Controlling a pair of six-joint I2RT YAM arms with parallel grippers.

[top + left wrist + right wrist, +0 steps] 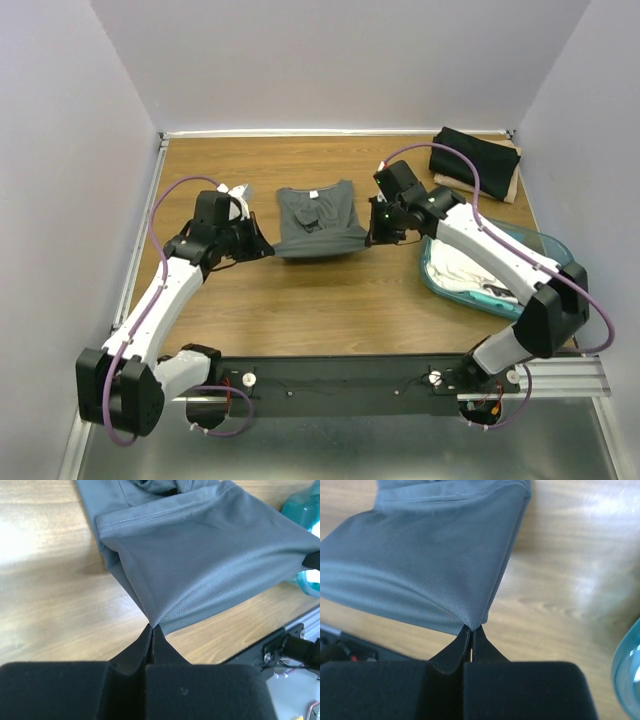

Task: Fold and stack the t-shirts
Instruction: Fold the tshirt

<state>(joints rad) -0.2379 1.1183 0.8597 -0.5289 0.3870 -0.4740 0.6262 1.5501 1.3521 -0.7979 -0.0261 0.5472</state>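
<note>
Dark grey t-shirt (210,565), fine smooth knit, taut folded rectangle.

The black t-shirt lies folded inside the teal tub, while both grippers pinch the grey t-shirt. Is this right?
Not quite. The black t-shirt lies in the far right corner, outside the teal tub, which holds white fabric; the top external view shows this. The left gripper and right gripper do pinch the grey t-shirt.

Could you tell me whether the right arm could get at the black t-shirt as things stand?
Probably not yet: the right gripper is shut on a corner of the dark grey t-shirt. Once it lets go, only bare table seems to lie between it and the black t-shirt.
</note>
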